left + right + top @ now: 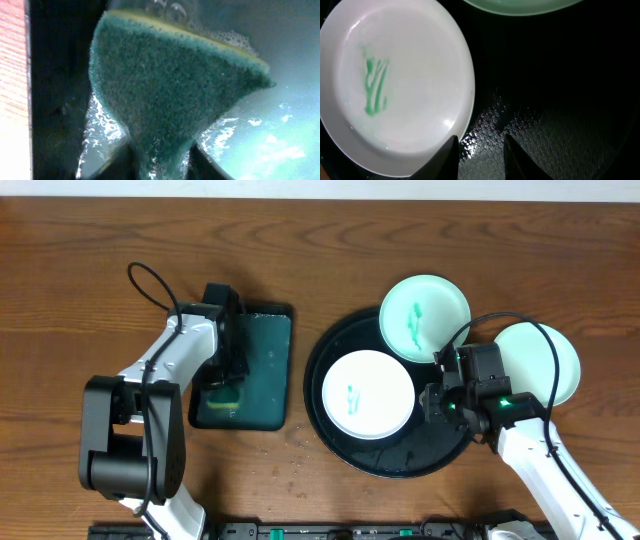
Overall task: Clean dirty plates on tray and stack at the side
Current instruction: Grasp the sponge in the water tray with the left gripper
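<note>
My left tool squeezes the soft sponge; my empty, parted right tool should pinch the rim of the slick, stiff plate on the tray.

Bare tray floor lies open just right of the middle plate (the right gripper hangs there, fingers apart); a second plate blocks the tray's far rim, and a third plate sits just off its right edge.

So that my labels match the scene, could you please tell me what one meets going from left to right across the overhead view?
Green tray holding the sponge → smeared white plate on the black tray → upper smeared plate → pale plate at the far right.
</note>
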You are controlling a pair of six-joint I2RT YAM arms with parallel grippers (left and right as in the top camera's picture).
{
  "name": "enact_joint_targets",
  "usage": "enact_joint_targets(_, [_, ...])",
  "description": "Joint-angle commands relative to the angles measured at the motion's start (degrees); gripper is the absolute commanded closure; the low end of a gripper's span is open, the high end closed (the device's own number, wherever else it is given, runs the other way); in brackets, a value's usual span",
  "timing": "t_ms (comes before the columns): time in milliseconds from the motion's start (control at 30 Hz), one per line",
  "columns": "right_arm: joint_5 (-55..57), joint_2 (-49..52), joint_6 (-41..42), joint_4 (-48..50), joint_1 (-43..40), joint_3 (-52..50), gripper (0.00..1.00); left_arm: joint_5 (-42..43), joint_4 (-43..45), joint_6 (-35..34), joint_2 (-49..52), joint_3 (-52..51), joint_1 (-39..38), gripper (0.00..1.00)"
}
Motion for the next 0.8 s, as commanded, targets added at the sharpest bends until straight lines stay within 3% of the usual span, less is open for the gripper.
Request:
enact_joint_targets(0, [0.3, 0.0, 0.9, 0.6, -0.2, 0.9, 0.73, 0.0, 0.4, 0.0, 0.4, -1.0, 0.3, 0.92])
enact_joint_targets(200, [0.9, 0.2, 1.2, 1.3, -0.2, 0.9, 0.73, 0.0, -2.2, 0.1, -2.5, 0.2, 0.3, 0.93])
enact_joint_targets(433, [3.5, 6.6, 1.2, 5.3, -0.2, 0.9, 0.73, 2.2, -5.0, 1.6, -15.5, 1.3, 0.1, 0.93])
enact_joint_targets(633, [-5.8, 14.5, -0.4, 12.6, 0.0, 0.9, 0.69, 3.0, -7.1, 2.2, -25.4, 1.3, -2.3, 0.93])
enact_joint_targets(767, [-5.7, 18.4, -0.2, 16.2, 0.7, 0.9, 0.81, 5.8, -6.9, 2.2, -27.1, 1.3, -4.7, 0.93])
